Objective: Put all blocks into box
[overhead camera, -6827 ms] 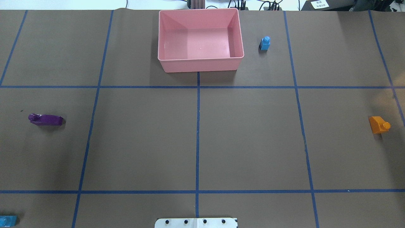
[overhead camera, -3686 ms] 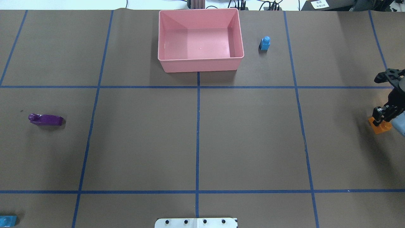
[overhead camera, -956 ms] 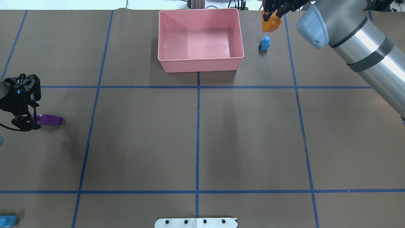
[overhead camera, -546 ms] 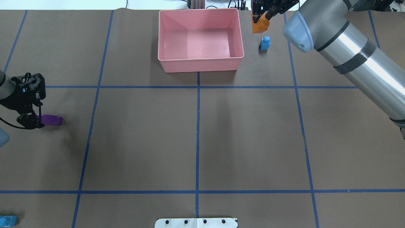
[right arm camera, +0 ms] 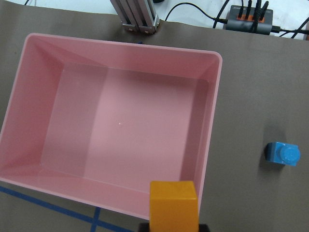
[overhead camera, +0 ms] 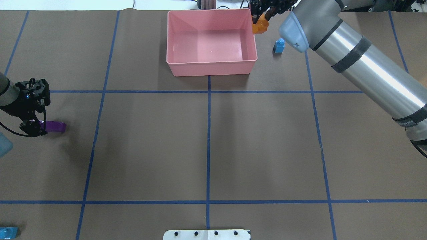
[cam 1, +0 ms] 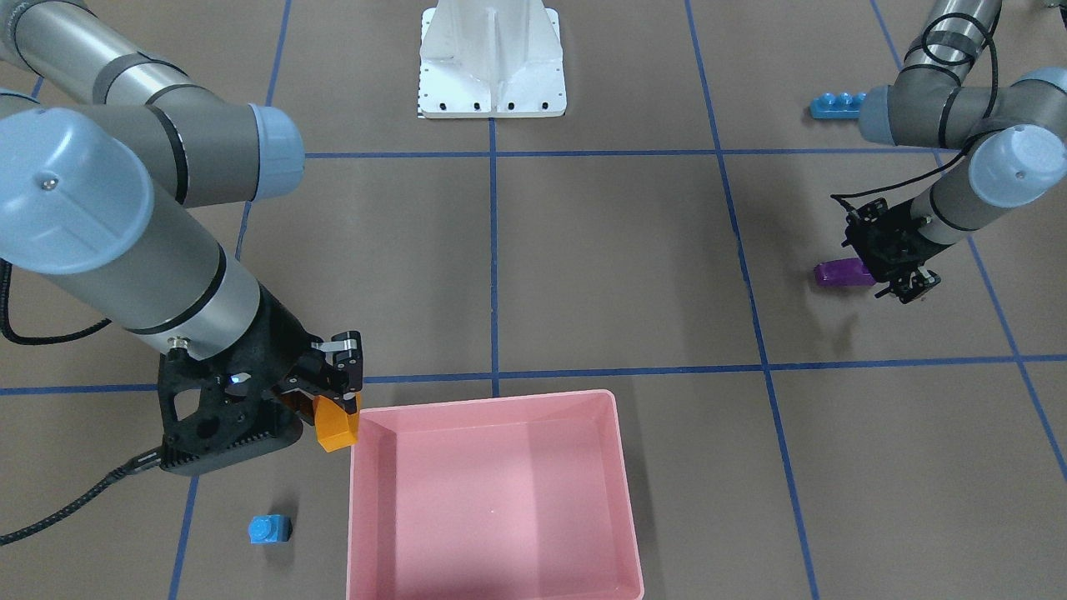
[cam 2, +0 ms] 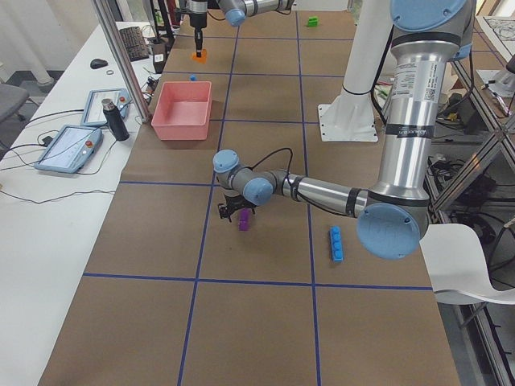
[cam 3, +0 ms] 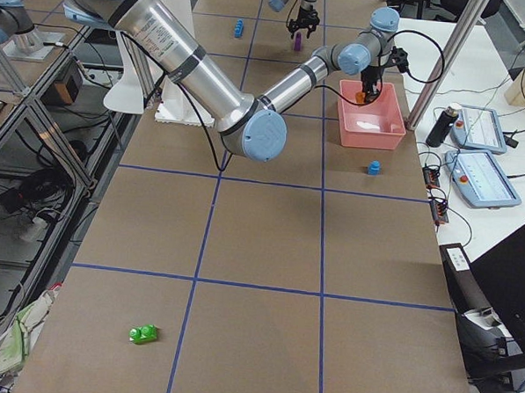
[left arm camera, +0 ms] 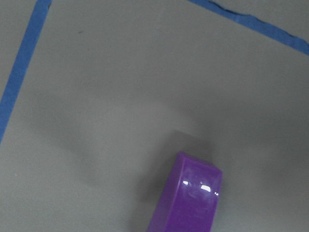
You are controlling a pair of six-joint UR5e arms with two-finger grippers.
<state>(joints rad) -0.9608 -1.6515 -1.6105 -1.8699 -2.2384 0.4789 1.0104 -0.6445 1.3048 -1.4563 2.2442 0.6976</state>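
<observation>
The pink box (overhead camera: 212,62) stands at the table's far middle with nothing in it. My right gripper (cam 1: 340,402) is shut on the orange block (overhead camera: 260,27), which hangs just outside the box's right rim (right arm camera: 212,121). A small blue block (overhead camera: 279,46) stands to the right of the box. At the far left, the purple block (overhead camera: 54,126) lies on the table. My left gripper (overhead camera: 32,128) is low at its left end, jaws open astride it. The long blue block (cam 1: 835,103) lies near the robot's left corner. A green block (cam 3: 143,334) lies far to the robot's right.
The white metal base (cam 1: 492,62) sits at the robot's edge of the table. Blue tape lines grid the brown table cover. Beyond the box, a side table carries two tablets (cam 2: 71,147) and a dark bottle (cam 2: 113,121), with a metal post (cam 2: 121,56) beside them.
My right arm has carried the orange block leftward, from above the small blue block to the box's right rim. The left gripper has edged right at the purple block's end.
</observation>
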